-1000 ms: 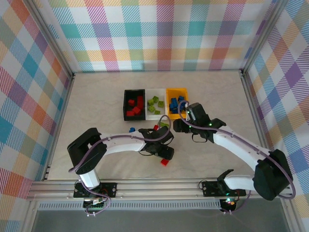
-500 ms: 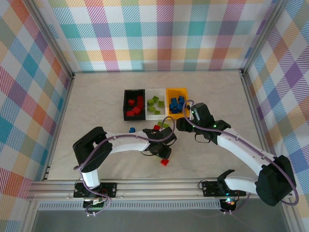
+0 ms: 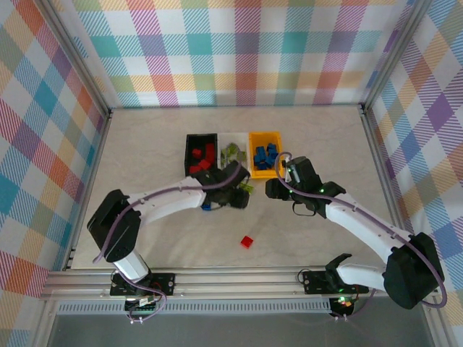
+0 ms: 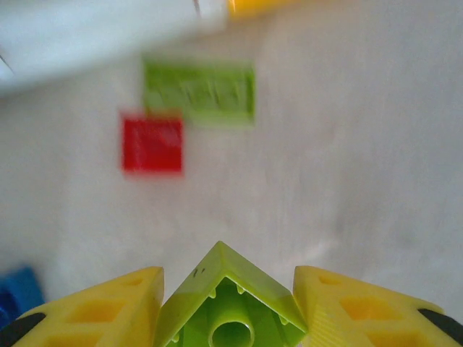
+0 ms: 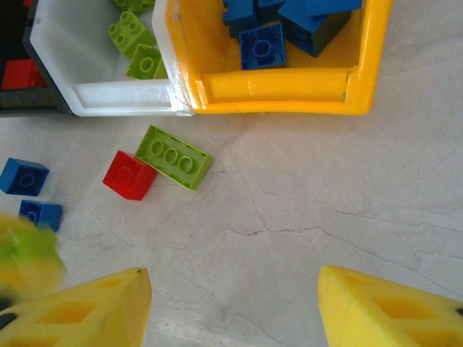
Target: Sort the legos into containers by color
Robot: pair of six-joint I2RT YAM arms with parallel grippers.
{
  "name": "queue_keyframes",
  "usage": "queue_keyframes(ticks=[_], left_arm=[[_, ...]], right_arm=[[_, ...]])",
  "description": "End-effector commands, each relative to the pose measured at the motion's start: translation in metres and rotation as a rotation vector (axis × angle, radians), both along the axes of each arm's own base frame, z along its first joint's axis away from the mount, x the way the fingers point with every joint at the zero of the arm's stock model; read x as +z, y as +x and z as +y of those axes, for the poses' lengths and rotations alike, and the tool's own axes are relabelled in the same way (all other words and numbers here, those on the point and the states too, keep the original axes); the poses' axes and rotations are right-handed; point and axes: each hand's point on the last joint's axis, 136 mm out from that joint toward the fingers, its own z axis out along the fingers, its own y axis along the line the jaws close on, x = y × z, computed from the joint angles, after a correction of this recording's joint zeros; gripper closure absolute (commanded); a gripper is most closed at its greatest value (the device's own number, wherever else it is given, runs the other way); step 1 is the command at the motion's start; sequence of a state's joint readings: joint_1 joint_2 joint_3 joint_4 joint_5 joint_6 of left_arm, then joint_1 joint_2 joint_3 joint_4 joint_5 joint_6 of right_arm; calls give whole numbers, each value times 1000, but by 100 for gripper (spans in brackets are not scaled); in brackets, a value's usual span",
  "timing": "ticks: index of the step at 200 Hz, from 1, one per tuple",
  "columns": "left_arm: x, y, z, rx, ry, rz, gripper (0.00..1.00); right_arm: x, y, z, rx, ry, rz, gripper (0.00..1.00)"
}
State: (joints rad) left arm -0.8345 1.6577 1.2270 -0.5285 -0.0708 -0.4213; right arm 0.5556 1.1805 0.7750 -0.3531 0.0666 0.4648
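Lime-green plastic, a single brick [image 4: 221,289] sits clamped between the yellow fingers [image 4: 101,307] of the left tool [image 4: 230,327], at the bottom centre of the left wrist view. That tool is drawn in narrow on it, and the brick hangs clear of the table [image 4: 347,181]. Its hollow underside faces the camera and one corner points to the top of the frame, so it is gripped on the diagonal. Its lower part is cut off, so I cannot tell how its long axis runs. I judge it is lifted to go into the white bin [image 5: 123,97], where other green bricks [image 5: 134,36] lie.

Just below that bin a loose green brick [image 5: 173,157] lies flat, hollow underside up. Its long axis runs from upper left to lower right in the right wrist view, and a red brick [image 5: 130,175] touches its lower-left side. Two blue bricks [image 5: 24,176] rest near the left edge. The orange-yellow bin [image 5: 275,87] holds blue pieces, and the black bin [image 3: 189,153] holds red ones.

At the bottom of its own view, the right tool [image 5: 231,303] hovers spread wide over bare table, gripping nothing, near the front of the orange-yellow bin. Another lone red brick [image 3: 247,241] lies lower in the top view, well apart from the bins.
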Motion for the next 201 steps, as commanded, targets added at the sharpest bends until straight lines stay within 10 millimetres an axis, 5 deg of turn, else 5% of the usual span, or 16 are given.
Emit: queue_keyframes(ticks=[1, 41, 78, 104, 158, 184, 201], left_arm=[[32, 46, 11, 64, -28, -80, 52], [31, 118, 15, 155, 19, -102, 53], [15, 155, 9, 183, 62, -75, 53], [9, 166, 4, 189, 78, -59, 32], [77, 146, -12, 162, -142, -112, 0], [112, 114, -6, 152, -244, -157, 0], [117, 88, 10, 176, -284, -166, 0]], right_arm=[[4, 0, 2, -9, 40, -11, 37], [-1, -3, 1, -3, 35, 8, 37], [-2, -7, 5, 15, 48, 24, 37], [-6, -12, 9, 43, 60, 45, 37], [-21, -33, 33, 181, 82, 129, 38], [-33, -61, 58, 309, 39, 171, 38], [-46, -83, 71, 382, 5, 209, 37]])
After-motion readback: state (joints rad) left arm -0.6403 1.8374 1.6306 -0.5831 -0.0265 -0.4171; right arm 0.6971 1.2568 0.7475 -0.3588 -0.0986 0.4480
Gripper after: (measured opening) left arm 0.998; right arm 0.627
